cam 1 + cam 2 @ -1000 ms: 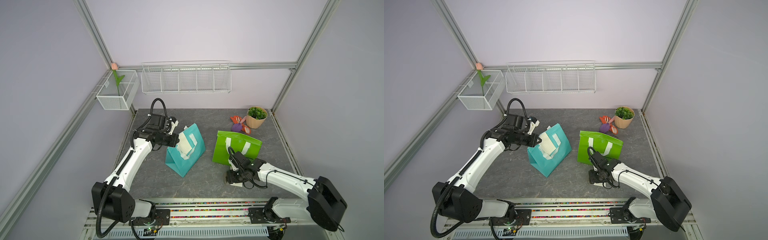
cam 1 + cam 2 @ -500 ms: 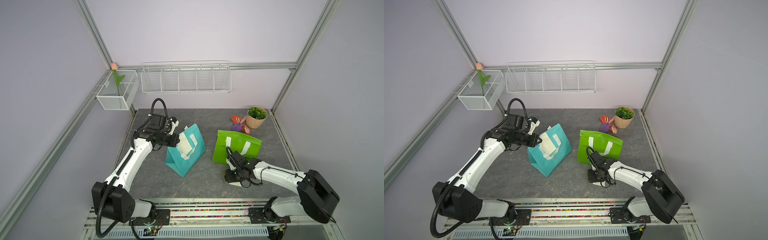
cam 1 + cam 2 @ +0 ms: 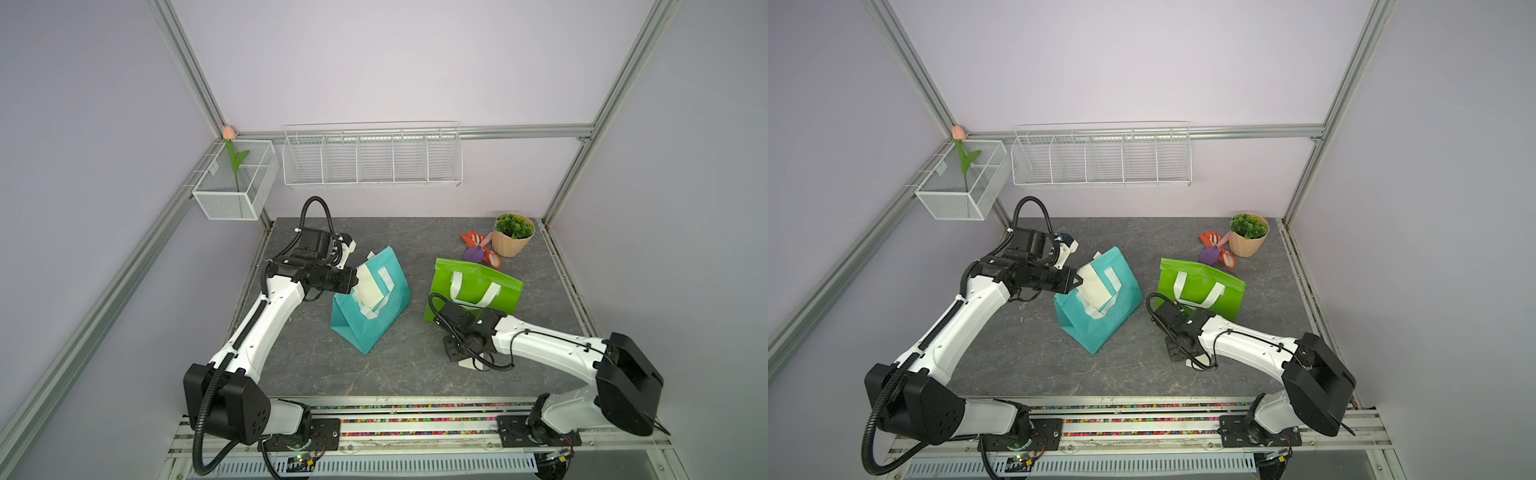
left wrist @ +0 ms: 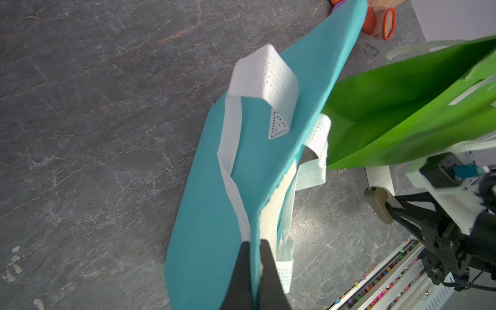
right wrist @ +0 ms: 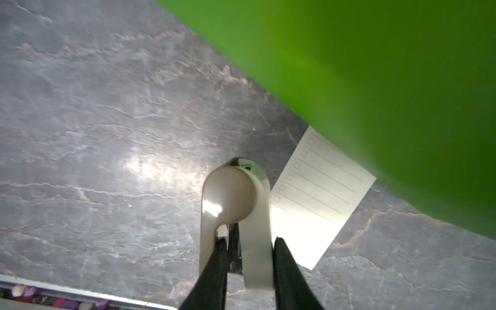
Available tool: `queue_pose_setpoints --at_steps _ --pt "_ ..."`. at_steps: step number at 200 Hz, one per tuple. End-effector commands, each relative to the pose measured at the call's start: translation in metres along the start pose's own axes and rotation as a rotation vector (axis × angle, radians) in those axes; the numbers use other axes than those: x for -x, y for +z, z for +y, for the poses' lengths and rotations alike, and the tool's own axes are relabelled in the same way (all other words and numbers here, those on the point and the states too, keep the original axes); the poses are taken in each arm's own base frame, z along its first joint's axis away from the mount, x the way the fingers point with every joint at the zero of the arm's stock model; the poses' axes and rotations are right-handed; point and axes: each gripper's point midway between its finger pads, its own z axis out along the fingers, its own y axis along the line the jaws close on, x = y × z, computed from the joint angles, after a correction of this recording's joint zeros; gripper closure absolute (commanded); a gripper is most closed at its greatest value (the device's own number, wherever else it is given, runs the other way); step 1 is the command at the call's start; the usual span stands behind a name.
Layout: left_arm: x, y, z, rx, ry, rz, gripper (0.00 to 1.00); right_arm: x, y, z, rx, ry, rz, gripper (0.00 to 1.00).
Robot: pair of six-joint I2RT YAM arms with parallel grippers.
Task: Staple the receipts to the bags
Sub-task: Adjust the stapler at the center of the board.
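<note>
Here, left fingers (image 4: 243, 257) are pinching receipt (image 4: 269, 217) against teal bag (image 4: 209, 214) rim at left; right fingers (image 5: 281, 249) are clasping the stapler (image 5: 233, 193) at the near table (image 5: 80, 134), likely needing a level carry over both layers.

Two bags (image 3: 365, 324); two receipts (image 3: 368, 286); one stapler (image 5: 236, 198); one pot (image 3: 513, 245); two baskets (image 3: 372, 166); one tulip (image 3: 229, 133).

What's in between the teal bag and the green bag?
Nothing: just bare grey table between the teal bag and green bag, seen in both top views.
</note>
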Motion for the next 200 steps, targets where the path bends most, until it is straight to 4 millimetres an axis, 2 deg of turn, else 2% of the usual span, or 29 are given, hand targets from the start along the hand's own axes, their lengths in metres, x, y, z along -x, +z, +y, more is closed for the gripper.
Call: queue_pose_setpoints --at_steps 1,26,47,56,97,119,140,156,178,200 --pt "0.005 -0.005 0.004 0.004 -0.019 -0.008 1.0 -0.003 -0.004 -0.025 -0.275 -0.061 -0.023 0.69" --pt "0.004 -0.005 0.007 0.013 -0.024 -0.004 1.0 0.0 -0.002 -0.037 -0.553 -0.148 -0.035 0.69" --pt "0.003 -0.004 0.01 0.02 -0.031 0.001 1.0 0.009 -0.001 -0.027 -0.711 -0.22 -0.094 0.68" --pt "0.003 -0.004 0.009 0.016 -0.031 0.002 1.0 0.01 0.001 -0.022 -0.737 -0.233 -0.106 0.64" --pt "0.003 -0.003 0.01 0.016 -0.03 0.003 1.0 0.008 0.008 -0.008 -0.738 -0.24 -0.142 0.62" --pt "0.004 -0.002 0.009 0.012 -0.032 0.004 1.0 0.014 -0.004 -0.007 -0.736 -0.249 -0.164 0.55" --pt "0.004 -0.003 0.008 0.009 -0.03 0.004 1.0 0.018 -0.019 0.0 -0.655 -0.279 -0.153 0.43" --pt "0.002 -0.003 0.005 -0.012 -0.025 0.004 1.0 0.01 -0.016 0.006 -0.478 -0.263 -0.076 0.29" --pt "-0.001 0.0 0.007 -0.004 -0.028 0.015 1.0 -0.001 -0.019 0.011 -0.252 -0.241 -0.009 0.17" --pt "-0.001 0.001 0.003 -0.03 -0.027 0.022 1.0 -0.005 -0.016 0.01 -0.113 -0.195 0.054 0.16"
